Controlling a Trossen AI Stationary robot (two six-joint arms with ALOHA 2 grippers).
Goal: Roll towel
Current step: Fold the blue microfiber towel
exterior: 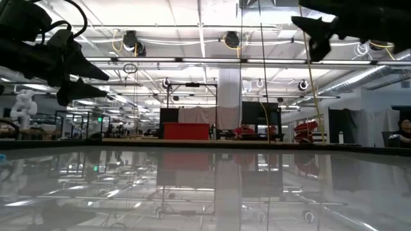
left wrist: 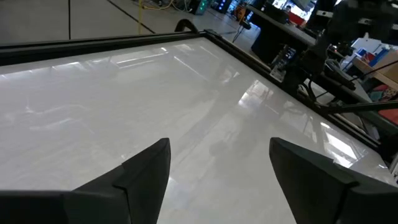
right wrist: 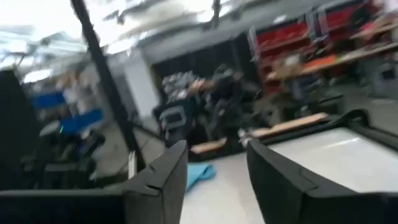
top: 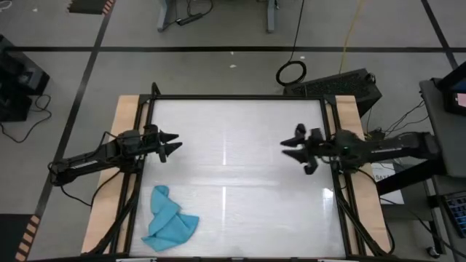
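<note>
Towel (top: pixel 169 227): crumpled at table (top: pixel 240 167) near edge, below left gripper (top: pixel 172 145), apart. Left gripper spread, empty. Right gripper (top: pixel 290 151) spread, far across

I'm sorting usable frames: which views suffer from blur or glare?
Right wrist view: motion-blurred, the towel only a smeared blue patch. Low view: the table mirrors the ceiling lights. High view: bright streaks on the tabletop, towel clear. Left wrist view: sharp, mild sheen.

Overhead looks straight down; low camera level at table (exterior: pixel 212 192) edge, facing room. Wrist cameras look across the same white top.
</note>
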